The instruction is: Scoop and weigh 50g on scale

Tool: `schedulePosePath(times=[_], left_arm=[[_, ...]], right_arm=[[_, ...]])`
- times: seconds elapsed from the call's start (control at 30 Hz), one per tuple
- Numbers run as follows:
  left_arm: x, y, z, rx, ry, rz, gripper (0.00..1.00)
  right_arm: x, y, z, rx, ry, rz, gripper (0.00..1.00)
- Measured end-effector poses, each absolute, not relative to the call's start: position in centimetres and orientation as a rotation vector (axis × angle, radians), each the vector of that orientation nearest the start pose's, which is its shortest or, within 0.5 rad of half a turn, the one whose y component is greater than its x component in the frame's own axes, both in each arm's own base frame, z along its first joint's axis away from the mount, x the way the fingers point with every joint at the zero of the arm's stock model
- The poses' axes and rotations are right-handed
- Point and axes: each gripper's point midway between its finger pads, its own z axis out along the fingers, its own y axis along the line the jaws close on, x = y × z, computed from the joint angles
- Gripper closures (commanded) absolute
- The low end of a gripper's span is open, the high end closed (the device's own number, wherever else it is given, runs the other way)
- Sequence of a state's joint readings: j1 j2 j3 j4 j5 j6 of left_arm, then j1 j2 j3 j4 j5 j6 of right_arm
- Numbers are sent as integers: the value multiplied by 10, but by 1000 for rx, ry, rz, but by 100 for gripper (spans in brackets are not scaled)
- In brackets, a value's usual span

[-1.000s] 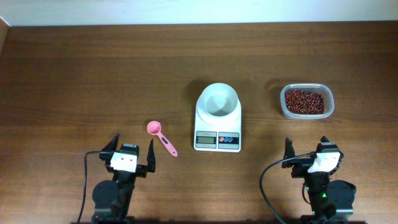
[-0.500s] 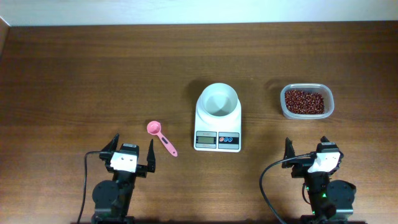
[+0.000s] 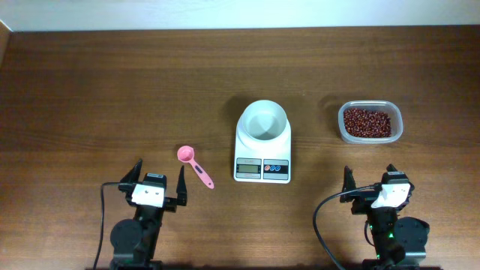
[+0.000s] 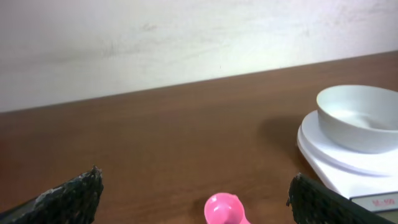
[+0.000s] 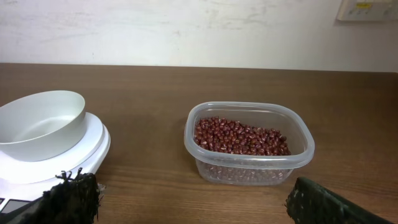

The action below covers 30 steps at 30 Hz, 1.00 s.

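A dark, wood-grained bench (image 3: 90, 82) is filling the overhead view, its grain running left to right, with a strip of pale wall (image 3: 240, 13) showing along its far edge. The scale (image 3: 262, 161) is sitting near the middle of the bench. Its round white bowl (image 3: 262, 120) is resting on the platform with a bare white inside, and its grey display and red and blue buttons are facing the arms. The readout is too small to make out.

The beans (image 3: 367, 122) are lying heaped in a clear plastic tub (image 3: 370, 140) to the right of the scale, well apart from it. A pink measuring spoon (image 3: 195, 165) is lying flat on the wood just left of the scale, its round end pointing away from the arms and its handle slanting back toward them.

The left tool (image 3: 157, 180) is hovering at the near side of the bench, close to the left of the spoon, its fingers spread wide and gripping nothing. The right tool (image 3: 369, 178) is hanging on the near side of the tub, equally wide open and holding nothing.

Seen from the wrist cameras, the wall is looking off-white and faintly scuffed. What may be a switch plate (image 5: 364, 9) is sitting high at the right edge of the right wrist view.
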<state>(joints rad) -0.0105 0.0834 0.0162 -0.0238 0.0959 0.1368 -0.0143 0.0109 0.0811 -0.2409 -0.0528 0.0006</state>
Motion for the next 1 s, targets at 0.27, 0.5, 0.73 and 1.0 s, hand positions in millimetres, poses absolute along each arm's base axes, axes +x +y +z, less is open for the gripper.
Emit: schedulePosePath(times=[0.27,0.5,0.73,1.0], left_arm=[[247,-34,208,254,1424,-28,1],[245,-38,209,277,1418,-48,1],[245,-39,215,277,1393,-46,1],[239,-39,240,277,1286,-33,1]], right_arm=[[238,6,152,-26,1741,36,1],[238,6,152,-27,1741,35,1],[238,6,152,-26,1741,36,1],[238,6,152,-27,1741,35,1]])
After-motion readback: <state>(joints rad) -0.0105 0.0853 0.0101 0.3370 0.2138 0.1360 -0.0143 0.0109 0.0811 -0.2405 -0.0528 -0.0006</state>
